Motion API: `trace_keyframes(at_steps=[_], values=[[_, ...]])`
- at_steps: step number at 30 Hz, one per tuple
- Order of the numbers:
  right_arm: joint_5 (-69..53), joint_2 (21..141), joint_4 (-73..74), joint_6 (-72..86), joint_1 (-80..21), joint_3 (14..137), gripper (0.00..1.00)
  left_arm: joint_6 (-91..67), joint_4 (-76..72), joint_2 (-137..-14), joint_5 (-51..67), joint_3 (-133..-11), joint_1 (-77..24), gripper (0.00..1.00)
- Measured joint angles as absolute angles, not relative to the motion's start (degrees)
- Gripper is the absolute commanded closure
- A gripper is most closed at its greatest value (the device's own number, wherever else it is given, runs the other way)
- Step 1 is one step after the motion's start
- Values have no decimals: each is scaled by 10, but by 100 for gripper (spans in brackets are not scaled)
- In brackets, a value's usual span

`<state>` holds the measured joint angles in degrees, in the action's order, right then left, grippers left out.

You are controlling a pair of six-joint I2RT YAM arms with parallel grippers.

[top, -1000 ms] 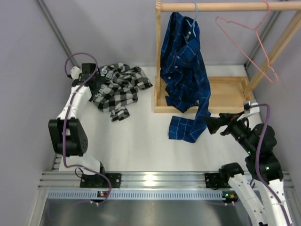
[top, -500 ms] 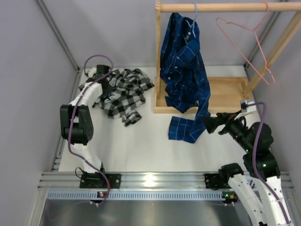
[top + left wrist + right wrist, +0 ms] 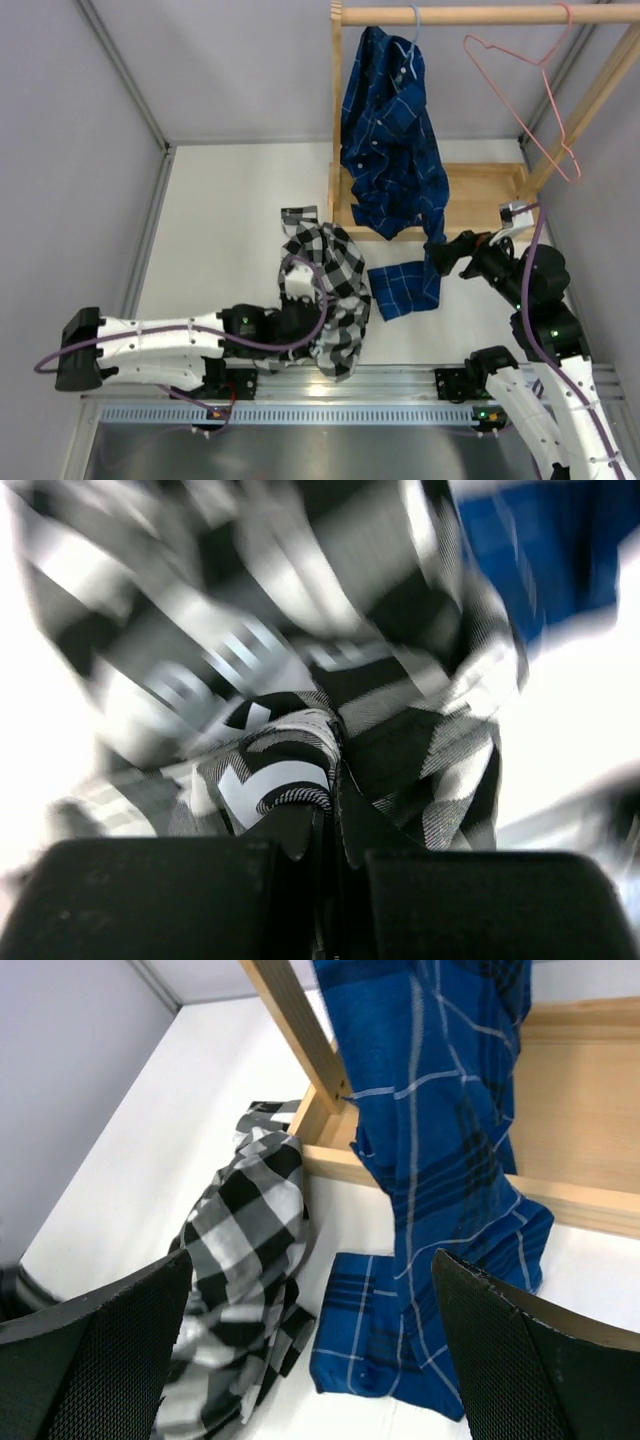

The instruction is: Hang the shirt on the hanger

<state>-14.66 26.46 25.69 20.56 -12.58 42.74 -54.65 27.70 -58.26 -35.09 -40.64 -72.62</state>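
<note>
Black-and-white checked shirt with white lettering, blue plaid shirt, pink hanger, pale wood rack, white bench.

I see plain grey walls across the top and down both sides, with a metal corner strut running diagonally at upper left. The white tabletop in the middle is evenly lit. Wooden rack at upper right, its base tray on the tabletop. Aluminium rail across the bottom with a glare spot, steel sheet below it.
</note>
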Motion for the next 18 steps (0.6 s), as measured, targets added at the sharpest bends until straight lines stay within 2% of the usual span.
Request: trace_keyframes(at_steps=[2, 3, 6, 7, 10, 15, 18], values=[[-160, 277, 253, 205, -126, 427, 1, -549, 276, -594, -355, -391, -804, 87], [-175, 285, 247, 206, -126, 427, 1, -540, 270, -608, -359, -390, -849, 65], [-260, 319, 191, 213, -126, 411, 0, -511, 251, -657, -365, -401, -931, 20], [-294, 338, 172, 218, -127, 405, 1, -504, 247, -672, -367, -406, -947, 2], [-340, 418, 145, 213, -168, 404, 0, -523, 261, -685, -394, -418, -969, 2], [-269, 552, 167, 158, -335, 470, 1, -691, 434, -621, -513, -467, -955, 2], [-241, 597, 160, 136, -390, 517, 1, -794, 537, -572, -561, -485, -904, 2]])
